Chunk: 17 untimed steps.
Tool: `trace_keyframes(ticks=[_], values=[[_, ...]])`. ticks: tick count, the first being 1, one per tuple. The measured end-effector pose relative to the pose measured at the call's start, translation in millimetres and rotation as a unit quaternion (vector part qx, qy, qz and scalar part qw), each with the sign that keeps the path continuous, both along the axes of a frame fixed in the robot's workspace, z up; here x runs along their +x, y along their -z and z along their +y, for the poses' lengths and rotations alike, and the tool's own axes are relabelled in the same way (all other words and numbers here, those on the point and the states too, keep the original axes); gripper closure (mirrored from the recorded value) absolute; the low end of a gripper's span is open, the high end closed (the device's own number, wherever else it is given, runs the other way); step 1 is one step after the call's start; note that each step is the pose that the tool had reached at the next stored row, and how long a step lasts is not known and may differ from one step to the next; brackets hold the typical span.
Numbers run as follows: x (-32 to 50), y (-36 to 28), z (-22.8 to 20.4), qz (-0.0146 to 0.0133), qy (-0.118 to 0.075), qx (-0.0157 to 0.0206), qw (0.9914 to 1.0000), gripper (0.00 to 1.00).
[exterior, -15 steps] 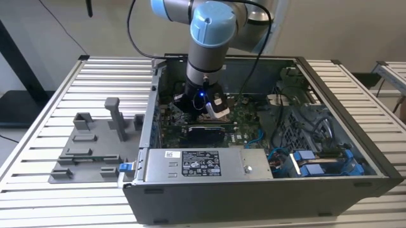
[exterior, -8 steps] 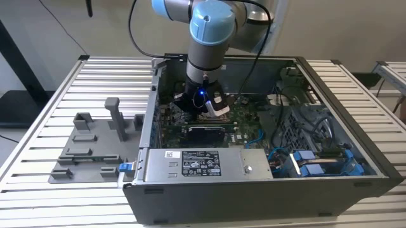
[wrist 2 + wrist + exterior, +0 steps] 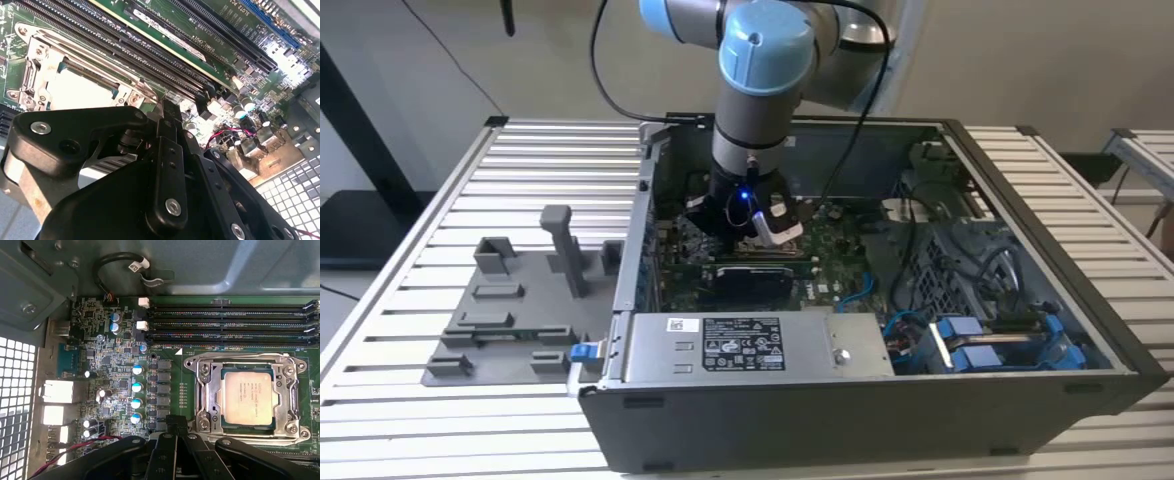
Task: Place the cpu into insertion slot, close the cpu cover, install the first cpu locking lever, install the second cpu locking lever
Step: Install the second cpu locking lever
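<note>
While the cpu sits flat in the insertion slot, the claw (closed, holding nothing) hovers nearby; the chip looks light, rigid and fragile, best gripped by its edges.

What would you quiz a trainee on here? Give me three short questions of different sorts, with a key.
1. True or false: the cpu lies in the insertion slot.
2. Where is the gripper? A) over the motherboard, inside the computer case; B) outside the case; C) resting on the case's rim.
3. In the exterior view, on which side of the case does the grey fixture plate lie?

Key: 1 true; 2 A; 3 the exterior view's left.
</note>
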<state>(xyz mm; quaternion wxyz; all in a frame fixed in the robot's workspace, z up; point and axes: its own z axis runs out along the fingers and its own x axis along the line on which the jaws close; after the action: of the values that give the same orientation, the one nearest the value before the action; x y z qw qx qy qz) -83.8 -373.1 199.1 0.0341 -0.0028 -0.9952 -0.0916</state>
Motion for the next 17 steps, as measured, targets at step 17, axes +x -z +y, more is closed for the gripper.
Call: trace_keyframes(ticks=[17], values=[[0.0, 3.3, -1.6, -0.0006, 0.000, -0.0009, 1.00000, 0.89]])
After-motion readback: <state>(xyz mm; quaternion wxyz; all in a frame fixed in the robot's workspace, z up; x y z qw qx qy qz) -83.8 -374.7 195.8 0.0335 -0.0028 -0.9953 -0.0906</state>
